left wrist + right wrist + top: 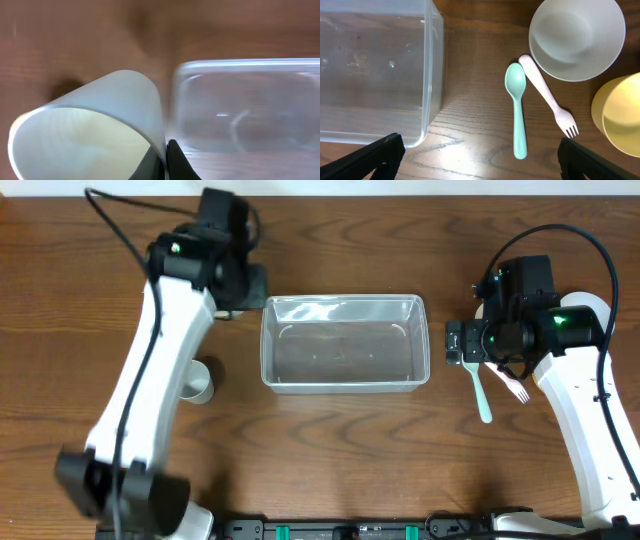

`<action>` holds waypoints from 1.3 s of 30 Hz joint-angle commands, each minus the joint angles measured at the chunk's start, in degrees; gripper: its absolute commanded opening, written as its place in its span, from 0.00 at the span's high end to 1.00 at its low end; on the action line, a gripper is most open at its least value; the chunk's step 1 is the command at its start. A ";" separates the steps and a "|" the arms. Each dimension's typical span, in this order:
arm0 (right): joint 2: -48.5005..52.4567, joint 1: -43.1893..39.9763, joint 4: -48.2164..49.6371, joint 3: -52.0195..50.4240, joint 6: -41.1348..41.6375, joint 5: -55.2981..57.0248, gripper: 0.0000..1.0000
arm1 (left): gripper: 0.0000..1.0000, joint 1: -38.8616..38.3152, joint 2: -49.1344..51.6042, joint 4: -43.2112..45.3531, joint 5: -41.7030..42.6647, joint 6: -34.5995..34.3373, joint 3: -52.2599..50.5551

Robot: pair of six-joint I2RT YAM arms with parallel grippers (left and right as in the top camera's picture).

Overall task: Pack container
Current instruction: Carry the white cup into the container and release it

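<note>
The clear rectangular container (345, 380) stands empty at the table's middle; it also shows in the left wrist view (250, 105) and the right wrist view (375, 70). My left gripper (167, 161) is shut on the wall of a pale cup (100, 115), held tilted by the container's far left corner; in the overhead view the left gripper (240, 292) hides that cup. My right gripper (482, 162) is open and empty, above the table right of the container, over a teal spoon (518, 115) and a pink fork (547, 95).
A white cup (197, 383) stands left of the container beside my left arm. A white bowl (577, 37) and a yellow cup (620, 112) sit right of the spoon and fork. The spoon (481, 395) and fork (517, 389) lie below my right gripper (468, 342).
</note>
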 commanded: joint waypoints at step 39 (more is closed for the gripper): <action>0.28 -0.35 -1.29 0.90 -0.79 -0.17 0.01 | 0.53 -8.83 18.51 -2.12 -0.66 3.17 1.77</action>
